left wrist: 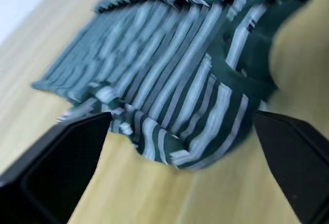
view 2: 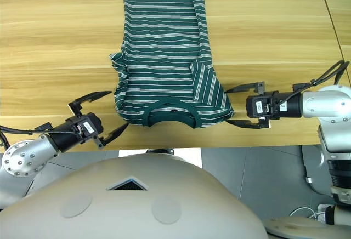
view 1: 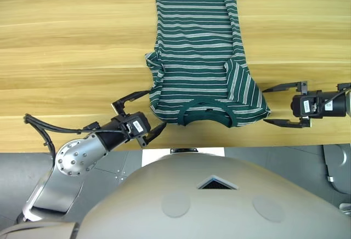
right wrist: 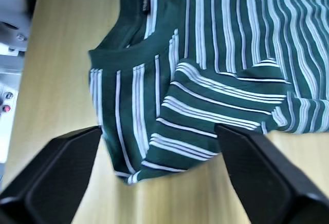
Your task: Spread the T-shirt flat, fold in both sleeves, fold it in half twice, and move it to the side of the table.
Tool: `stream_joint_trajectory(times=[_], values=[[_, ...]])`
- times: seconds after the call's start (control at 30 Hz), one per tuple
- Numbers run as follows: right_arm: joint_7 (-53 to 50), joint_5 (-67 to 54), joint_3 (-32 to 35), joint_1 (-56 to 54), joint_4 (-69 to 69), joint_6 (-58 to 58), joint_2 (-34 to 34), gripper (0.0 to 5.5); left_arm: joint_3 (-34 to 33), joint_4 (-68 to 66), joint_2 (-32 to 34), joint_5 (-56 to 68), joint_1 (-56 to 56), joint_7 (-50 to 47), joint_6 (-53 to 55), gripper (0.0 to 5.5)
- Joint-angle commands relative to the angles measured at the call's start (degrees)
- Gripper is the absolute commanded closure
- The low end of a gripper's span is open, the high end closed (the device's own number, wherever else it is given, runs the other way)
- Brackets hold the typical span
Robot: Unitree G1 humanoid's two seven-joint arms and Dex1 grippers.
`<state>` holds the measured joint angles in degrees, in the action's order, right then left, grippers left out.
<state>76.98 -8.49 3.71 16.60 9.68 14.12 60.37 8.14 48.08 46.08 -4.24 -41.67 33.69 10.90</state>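
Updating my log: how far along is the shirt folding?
Done: the T-shirt lies spread on the table, both sleeves folded in. In hand: the left gripper and right gripper sit open at the collar-end corners, nothing grasped yet. Left: both half folds and moving it aside.

Two head views look steeply down over the desk. Each wrist view peers low and close at the collar end of the shirt.

A green striped T-shirt lies on the wooden table.
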Motion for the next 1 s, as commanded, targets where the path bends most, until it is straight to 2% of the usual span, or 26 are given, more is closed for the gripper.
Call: stream_joint_trajectory(times=[0.03, 0.37, 0.7, 1.0], values=[[-0.92, 4.6, -3.61, -1.76, -2.77, 3.08, 0.33, 0.77, 2.48, -3.84, 2.36, -4.57, 3.2, 2.75, 0.08, 0.12], [-3.64, 11.23, -13.53, -9.09, -10.14, 4.22, -3.52, 0.77, 4.48, -12.45, 1.89, -6.11, 13.12, 6.95, 0.58, 0.12], [-6.26, 10.2, -15.1, -10.17, -8.7, 2.17, -4.73, 2.46, 7.73, -19.6, -2.38, -4.93, 19.1, 7.16, -0.68, 0.1], [-8.0, 10.0, -16.13, -11.79, -8.99, -1.41, -5.1, 4.05, 10.0, -25.38, -5.24, 1.68, 20.88, 10.59, -0.68, 1.61]])
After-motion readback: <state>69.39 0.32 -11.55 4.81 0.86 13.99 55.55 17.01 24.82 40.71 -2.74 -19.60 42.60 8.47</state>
